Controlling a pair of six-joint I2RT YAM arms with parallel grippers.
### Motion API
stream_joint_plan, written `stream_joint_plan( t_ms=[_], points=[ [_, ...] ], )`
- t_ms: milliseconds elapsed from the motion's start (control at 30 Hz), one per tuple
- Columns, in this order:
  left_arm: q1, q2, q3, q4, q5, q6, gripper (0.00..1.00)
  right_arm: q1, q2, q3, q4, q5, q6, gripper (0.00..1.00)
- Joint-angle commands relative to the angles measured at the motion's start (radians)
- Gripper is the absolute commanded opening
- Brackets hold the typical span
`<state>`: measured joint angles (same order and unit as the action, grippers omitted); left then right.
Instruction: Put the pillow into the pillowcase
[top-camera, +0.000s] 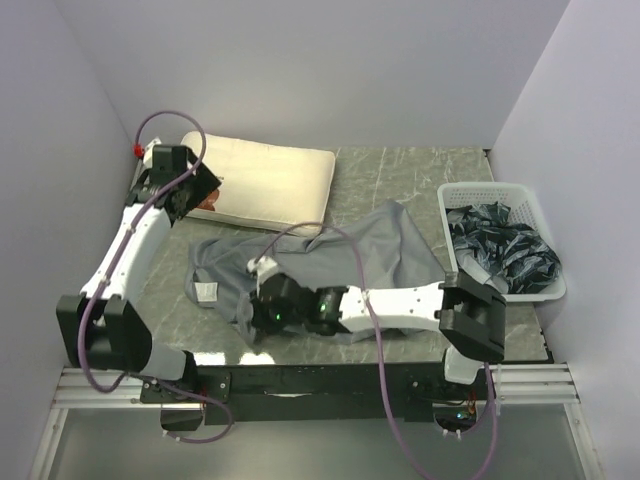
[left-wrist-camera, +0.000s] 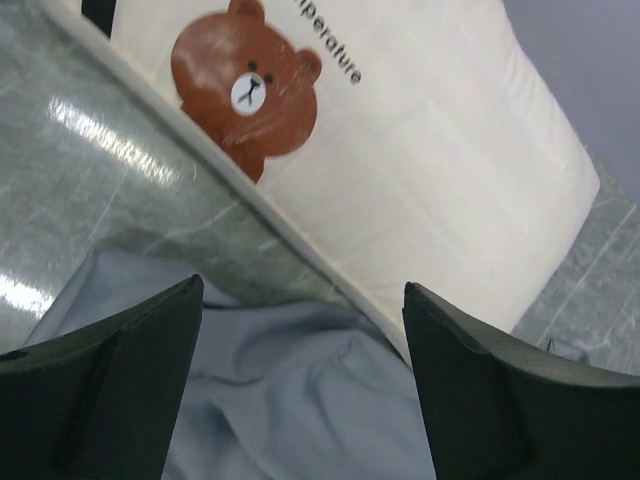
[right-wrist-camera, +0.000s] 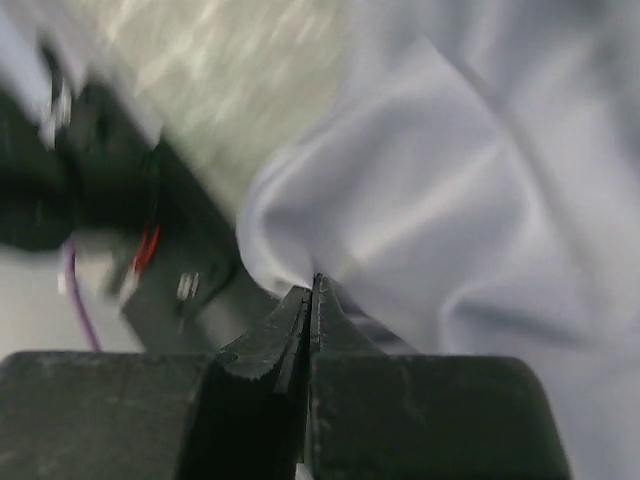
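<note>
Right end effector (right-wrist-camera: 313, 292) is clamped on a pillowcase (top-camera: 400, 250) fold; left end effector (left-wrist-camera: 302, 290) is spread wide, empty. The pillow (top-camera: 270, 180) is laid with long axis left-right, bear end leftward.

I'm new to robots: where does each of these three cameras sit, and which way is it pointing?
Top camera: fixed above and behind the arms, looking down on the table; both arms show, with their bases nearest.
Left wrist camera: rides the left arm, looking past the open left hand at the pillow and pillowcase.
Right wrist camera: rides the right arm, looking along the shut right hand, which pinches a pillowcase fold.
Shared: the top and left wrist views both show pillow and pillowcase.
</note>
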<state>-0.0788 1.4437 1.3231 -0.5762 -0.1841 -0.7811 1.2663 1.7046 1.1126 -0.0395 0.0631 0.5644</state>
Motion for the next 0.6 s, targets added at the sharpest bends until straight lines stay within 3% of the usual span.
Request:
stream_joint_plan(
  t_ms=[0,100,133,167,333,433,567],
  points=[
    [0.002,-0.158,-0.120,0.029,0.051,-0.049,0.86,0.125,0.009,-0.062,0.015,0.047,0.006,0.02],
    [0.002,-0.236,-0.168,0.015,0.078,-0.050,0.87,0.192,0.047,-0.057,-0.032,0.098,-0.003,0.16],
    [0.002,-0.253,-0.177,0.012,0.089,-0.044,0.89,0.205,0.053,-0.056,-0.043,0.113,-0.008,0.28],
    [0.002,-0.269,-0.183,0.007,0.094,-0.041,0.90,0.214,0.050,-0.050,-0.069,0.116,-0.017,0.35],
    [0.024,-0.338,-0.183,-0.016,0.123,-0.030,0.95,0.217,-0.057,-0.022,-0.134,0.148,-0.084,0.62],
    [0.045,-0.350,-0.162,-0.040,0.152,-0.021,0.97,0.216,-0.109,0.024,-0.178,0.176,-0.136,0.74],
    [0.073,-0.374,-0.113,-0.065,0.160,-0.014,0.98,0.202,-0.106,0.119,-0.236,0.219,-0.207,0.76]
  ],
)
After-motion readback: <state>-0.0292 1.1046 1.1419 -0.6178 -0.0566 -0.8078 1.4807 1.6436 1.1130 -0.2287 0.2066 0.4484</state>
